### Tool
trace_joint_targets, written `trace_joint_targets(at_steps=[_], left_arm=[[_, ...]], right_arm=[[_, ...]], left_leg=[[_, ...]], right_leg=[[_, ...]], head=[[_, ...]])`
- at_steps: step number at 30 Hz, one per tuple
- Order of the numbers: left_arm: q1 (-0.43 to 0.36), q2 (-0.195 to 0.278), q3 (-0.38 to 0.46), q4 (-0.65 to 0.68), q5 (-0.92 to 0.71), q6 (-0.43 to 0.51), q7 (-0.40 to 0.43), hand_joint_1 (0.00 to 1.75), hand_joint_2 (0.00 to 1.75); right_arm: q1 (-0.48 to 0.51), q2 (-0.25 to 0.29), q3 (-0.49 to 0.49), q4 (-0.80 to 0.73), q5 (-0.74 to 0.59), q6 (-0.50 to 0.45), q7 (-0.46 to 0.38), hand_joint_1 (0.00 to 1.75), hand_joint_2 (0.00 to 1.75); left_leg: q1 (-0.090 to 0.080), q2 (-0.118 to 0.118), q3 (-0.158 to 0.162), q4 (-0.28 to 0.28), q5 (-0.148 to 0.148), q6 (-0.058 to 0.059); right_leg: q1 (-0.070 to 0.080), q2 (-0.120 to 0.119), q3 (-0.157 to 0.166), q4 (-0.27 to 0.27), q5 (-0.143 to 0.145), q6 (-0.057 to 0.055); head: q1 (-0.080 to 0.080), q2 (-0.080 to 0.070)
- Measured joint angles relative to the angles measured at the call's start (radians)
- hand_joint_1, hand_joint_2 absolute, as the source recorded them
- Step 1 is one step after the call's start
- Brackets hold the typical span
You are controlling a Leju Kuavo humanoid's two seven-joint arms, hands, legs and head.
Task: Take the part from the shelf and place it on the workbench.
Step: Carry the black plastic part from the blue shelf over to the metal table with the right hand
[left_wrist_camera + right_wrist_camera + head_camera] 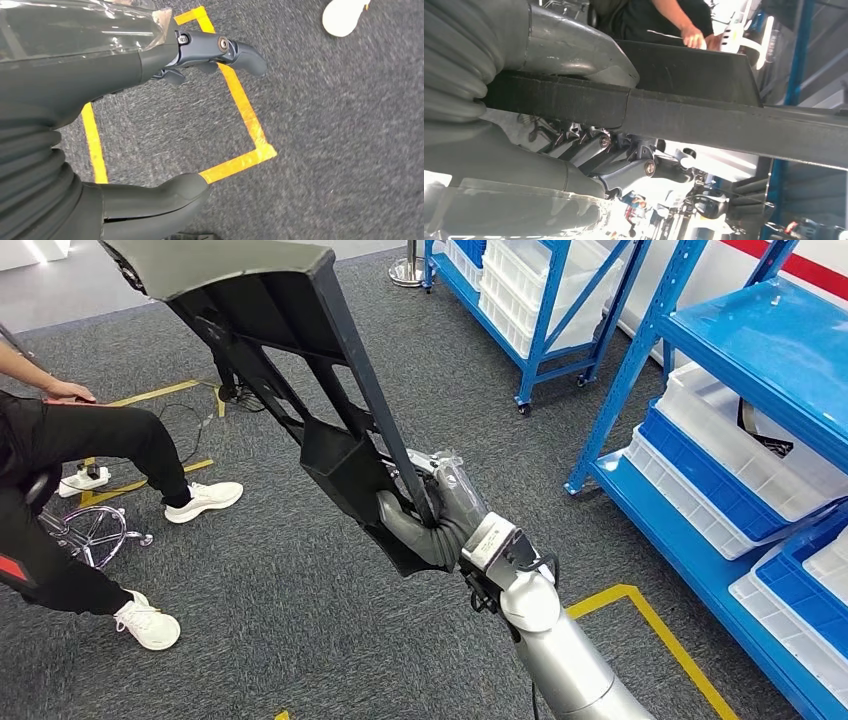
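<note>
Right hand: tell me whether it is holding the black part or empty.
Holding. In the head view the right hand grips the long black part above the carpet; in the right wrist view its thumb and fingers clamp the bar.

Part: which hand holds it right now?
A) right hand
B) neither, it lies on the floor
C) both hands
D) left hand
A: the right hand grips the long dark part and holds it above the carpet, while the left hand hangs over the floor with nothing in it.
</note>
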Motion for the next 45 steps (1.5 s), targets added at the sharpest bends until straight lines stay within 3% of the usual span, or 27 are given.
trace_joint_targets(at_steps=[2,4,5,6,7,9,11,14,15,16,18,20,21,22,24,25,27,29,31,33,35,36,37,39,41,42,45], left_arm=[[0.000,0.000,0.000,0.000,0.000,0.000,0.000,0.00,1.75],[-0.001,0.000,0.000,0.000,0.000,0.000,0.000,0.00,1.75],[0.000,0.000,0.000,0.000,0.000,0.000,0.000,0.00,1.75],[0.001,-0.001,0.000,0.000,0.000,0.000,0.001,0.00,1.75],[0.001,-0.001,0.000,0.000,-0.001,0.000,0.001,0.00,1.75],[0.000,0.000,0.000,0.000,-0.003,0.000,0.001,0.00,1.75],[-0.004,0.002,0.000,0.000,-0.007,0.003,0.001,0.00,1.75],[-0.003,0.005,0.000,0.000,-0.011,0.008,0.001,0.00,1.75],[-0.002,0.005,0.000,0.000,-0.011,0.008,0.001,0.00,1.75],[-0.001,0.006,0.000,0.000,-0.011,0.008,0.000,0.00,1.75],[0.000,0.005,0.001,0.000,-0.012,0.008,0.000,0.00,1.75],[0.003,0.005,0.001,0.000,-0.017,0.009,0.000,0.00,1.75],[0.006,0.004,0.001,0.000,-0.019,0.009,0.000,0.00,1.75],[0.008,0.004,0.001,0.001,-0.021,0.010,0.000,0.00,1.75],[0.010,0.004,0.001,0.001,-0.021,0.011,-0.001,0.00,1.75],[0.010,0.005,0.002,0.001,-0.021,0.011,-0.002,0.00,1.75],[0.011,0.008,0.004,0.001,-0.016,0.011,-0.006,0.00,1.75],[0.014,0.011,0.008,0.001,-0.013,0.010,-0.008,0.00,1.75],[0.016,0.013,0.011,0.002,-0.013,0.010,-0.010,0.00,1.75],[0.014,0.014,0.016,0.002,-0.011,0.008,-0.011,0.00,1.75],[0.013,0.012,0.021,0.002,-0.004,0.002,-0.015,0.00,1.75],[0.014,0.011,0.023,0.002,0.001,-0.004,-0.017,0.00,1.75],[0.014,0.011,0.026,0.002,0.006,-0.010,-0.020,0.00,1.75],[0.015,0.010,0.032,0.003,0.015,-0.022,-0.023,0.00,1.75],[0.014,0.010,0.038,0.003,0.018,-0.027,-0.025,0.00,1.75],[0.014,0.010,0.041,0.003,0.018,-0.027,-0.025,0.00,1.75],[0.016,0.010,0.047,0.003,0.017,-0.026,-0.026,0.00,1.75]], right_arm=[[0.000,0.003,0.000,-0.003,0.000,0.000,0.000,1.75,1.75],[0.001,0.003,0.000,-0.004,0.000,0.000,0.000,1.75,1.75],[0.002,0.004,0.000,-0.004,0.000,0.000,0.000,1.75,1.75],[0.002,0.004,0.000,-0.004,0.000,0.001,0.001,1.75,1.75],[0.002,0.004,0.000,-0.004,0.000,0.002,0.002,1.75,1.75],[0.002,0.007,0.000,-0.005,0.003,0.004,0.004,1.75,1.75],[0.000,0.010,0.000,-0.006,0.005,0.008,0.006,1.75,1.75],[0.000,0.015,0.001,-0.006,0.006,0.015,0.010,1.75,1.75],[0.000,0.017,0.001,-0.007,0.006,0.016,0.012,1.75,1.75],[-0.001,0.018,0.001,-0.008,0.006,0.018,0.012,1.75,1.75],[0.000,0.017,0.001,-0.008,0.006,0.020,0.014,1.75,1.75],[0.003,0.015,0.001,-0.008,0.007,0.021,0.015,1.75,1.75],[0.004,0.013,0.001,-0.008,0.007,0.021,0.015,1.75,1.75],[0.004,0.013,0.001,-0.008,0.007,0.021,0.016,1.75,1.75],[0.003,0.013,0.002,-0.008,0.007,0.022,0.016,1.75,1.75],[0.002,0.013,0.002,-0.008,0.006,0.023,0.016,1.75,1.75],[0.001,0.015,0.003,-0.008,0.006,0.026,0.017,1.75,1.75],[0.000,0.019,0.003,-0.008,0.006,0.029,0.018,1.75,1.75],[-0.002,0.024,0.003,-0.008,0.006,0.031,0.019,1.75,1.75],[-0.004,0.028,0.003,-0.008,0.006,0.031,0.019,1.75,1.75],[-0.004,0.029,0.003,-0.008,0.007,0.032,0.019,1.75,1.75],[-0.004,0.029,0.003,-0.008,0.007,0.032,0.019,1.75,1.75],[-0.004,0.029,0.003,-0.008,0.008,0.032,0.020,1.75,1.75],[-0.004,0.029,0.003,-0.008,0.012,0.032,0.020,1.75,1.75],[-0.004,0.028,0.003,-0.009,0.014,0.032,0.020,1.75,1.75],[-0.004,0.028,0.003,-0.009,0.014,0.032,0.020,1.75,1.75],[-0.004,0.027,0.003,-0.010,0.015,0.032,0.021,1.75,1.75]], left_leg=[[0.001,0.053,-0.043,0.091,-0.053,-0.008],[0.004,0.077,-0.109,0.224,-0.111,-0.013],[0.005,0.080,-0.129,0.263,-0.121,-0.015],[0.006,0.082,-0.130,0.264,-0.111,-0.014],[0.006,0.086,-0.110,0.226,-0.087,-0.013],[0.001,0.118,-0.033,0.088,-0.031,-0.006],[-0.006,0.142,0.013,0.002,-0.008,0.003],[-0.010,0.117,0.017,-0.013,-0.005,0.020],[-0.009,0.108,0.021,-0.020,-0.001,0.027],[-0.006,0.098,0.026,-0.026,0.003,0.033],[-0.004,0.077,0.030,-0.032,0.008,0.041],[-0.004,0.052,0.028,-0.031,0.009,0.042],[-0.004,0.039,0.028,-0.031,0.009,0.042],[-0.004,0.026,0.029,-0.030,0.009,0.042],[-0.004,0.000,0.030,-0.028,0.008,0.038],[-0.005,-0.012,0.029,-0.025,0.007,0.034],[-0.007,-0.028,0.022,-0.023,0.007,0.022],[-0.002,-0.034,0.017,-0.023,0.007,0.009],[0.000,0.005,0.003,0.005,-0.013,-0.002],[0.002,0.059,-0.049,0.112,-0.072,-0.011],[0.006,0.077,-0.114,0.237,-0.122,-0.017],[0.008,0.080,-0.128,0.260,-0.123,-0.019],[0.009,0.083,-0.119,0.242,-0.104,-0.020],[0.010,0.108,-0.051,0.114,-0.044,-0.016],[0.005,0.135,0.008,0.007,-0.010,-0.008],[0.001,0.139,0.018,-0.013,-0.008,-0.003],[-0.004,0.109,0.022,-0.022,-0.003,0.015]], right_leg=[[0.001,-0.017,0.002,-0.002,0.000,-0.012],[0.007,-0.038,0.002,-0.002,-0.002,-0.018],[0.008,-0.049,0.002,-0.002,-0.003,-0.020],[0.010,-0.060,0.003,-0.002,-0.004,-0.020],[0.010,-0.069,0.004,-0.002,-0.005,-0.021],[0.015,-0.086,0.007,-0.001,-0.008,-0.019],[0.022,-0.101,0.008,-0.001,-0.012,-0.012],[0.024,-0.120,0.011,-0.001,-0.019,0.001],[0.023,-0.110,0.009,0.010,-0.026,0.005],[0.022,-0.090,-0.002,0.038,-0.042,0.006],[0.018,-0.042,-0.059,0.157,-0.092,0.000],[0.016,-0.026,-0.123,0.275,-0.129,0.001],[0.016,-0.023,-0.133,0.286,-0.125,0.007],[0.015,-0.021,-0.121,0.255,-0.106,0.016],[0.008,0.003,-0.057,0.113,-0.044,0.033],[0.004,0.016,-0.029,0.050,-0.020,0.034],[0.003,0.027,-0.006,-0.001,-0.002,0.024],[0.005,0.012,-0.003,-0.004,0.002,0.007],[0.003,-0.004,0.002,-0.010,0.006,-0.008],[0.006,-0.023,0.004,-0.012,0.005,-0.019],[0.011,-0.045,0.004,-0.012,0.003,-0.024],[0.012,-0.056,0.004,-0.012,0.002,-0.025],[0.013,-0.066,0.004,-0.012,0.001,-0.026],[0.015,-0.084,0.007,-0.012,-0.003,-0.024],[0.022,-0.098,0.010,-0.011,-0.008,-0.016],[0.025,-0.105,0.012,-0.011,-0.010,-0.011],[0.025,-0.114,0.014,-0.007,-0.020,0.003]], head=[[-0.001,0.000],[-0.001,0.000],[-0.002,0.000],[-0.002,0.000],[-0.002,0.000],[-0.001,0.000],[0.000,0.000],[0.001,0.000],[0.001,0.000],[0.002,0.000],[0.004,0.000],[0.005,0.000],[0.005,0.000],[0.005,0.000],[0.006,0.000],[0.005,0.000],[0.005,0.000],[0.004,0.000],[0.004,0.000],[0.003,0.000],[0.003,0.000],[0.003,0.000],[0.003,0.000],[0.003,0.000],[0.004,0.000],[0.005,0.000],[0.006,0.000]])
